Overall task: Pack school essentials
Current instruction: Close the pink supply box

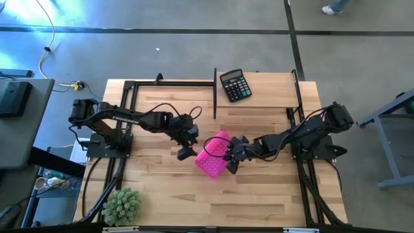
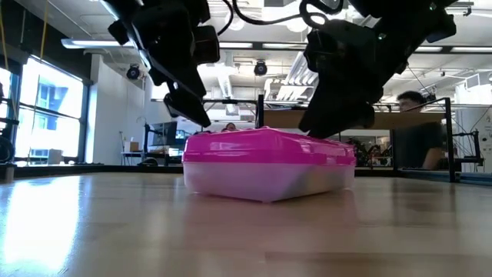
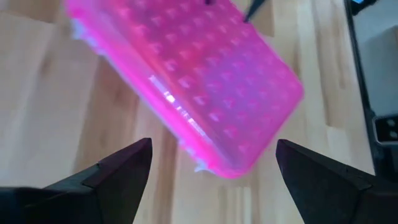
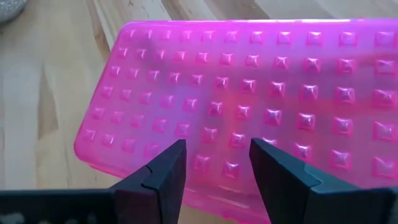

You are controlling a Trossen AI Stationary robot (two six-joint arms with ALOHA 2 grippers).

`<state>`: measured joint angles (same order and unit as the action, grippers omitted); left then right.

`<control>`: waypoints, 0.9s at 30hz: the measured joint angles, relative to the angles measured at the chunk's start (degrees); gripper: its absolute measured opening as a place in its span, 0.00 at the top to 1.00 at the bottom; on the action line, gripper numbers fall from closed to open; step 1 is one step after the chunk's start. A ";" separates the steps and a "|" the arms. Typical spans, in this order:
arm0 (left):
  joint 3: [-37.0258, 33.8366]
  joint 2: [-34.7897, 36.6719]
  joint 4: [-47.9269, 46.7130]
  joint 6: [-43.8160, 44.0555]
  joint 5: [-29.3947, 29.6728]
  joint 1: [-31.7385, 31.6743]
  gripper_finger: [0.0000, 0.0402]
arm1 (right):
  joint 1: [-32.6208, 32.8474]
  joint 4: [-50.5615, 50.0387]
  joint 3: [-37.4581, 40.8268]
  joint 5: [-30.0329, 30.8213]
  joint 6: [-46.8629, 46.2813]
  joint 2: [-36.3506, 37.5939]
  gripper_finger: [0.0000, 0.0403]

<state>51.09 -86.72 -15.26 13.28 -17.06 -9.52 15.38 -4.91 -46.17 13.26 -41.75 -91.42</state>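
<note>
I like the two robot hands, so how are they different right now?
The left gripper has its fingers spread wide, wider than the pink box's corner; the right gripper's fingers stand much closer together. The left one hangs at the box's left end, the right one over its right side. Both are dark, two-fingered and hold nothing.

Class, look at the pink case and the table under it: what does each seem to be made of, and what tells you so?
Pink case: probably moulded plastic, glossy and slightly see-through, with rows of raised studs on the lid; its paler lower half looks frosted. Table: wood, apparently joined strips in a light, smooth finish, since grain lines and plank seams show.
</note>
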 joint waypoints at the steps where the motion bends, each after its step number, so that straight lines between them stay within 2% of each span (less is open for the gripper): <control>1: 0.00 0.00 0.06 0.00 -0.02 0.55 0.18 | -0.01 0.74 0.13 0.00 0.22 0.06 0.57; 5: 0.00 0.00 0.39 -1.22 0.16 3.21 0.18 | 0.01 1.63 0.40 0.09 1.56 1.85 0.57; 9: 0.00 0.00 1.15 -2.24 4.81 6.71 0.18 | 0.04 0.34 0.50 3.97 1.59 4.99 0.57; 14: 0.00 -0.02 2.35 -4.04 10.12 11.57 0.18 | -0.74 -4.97 0.48 10.51 -0.06 8.68 0.57; 18: 0.01 -0.53 4.21 -3.96 12.24 14.68 0.18 | -2.48 -12.23 0.46 12.99 -5.03 10.97 0.57; 27: 0.00 -3.68 5.71 -1.55 13.43 17.88 0.18 | -5.27 -20.17 0.46 12.63 -11.35 9.77 0.57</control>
<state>51.09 -90.40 -9.55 11.73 -3.63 8.36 10.11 -25.08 -45.71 25.90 -53.10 -81.65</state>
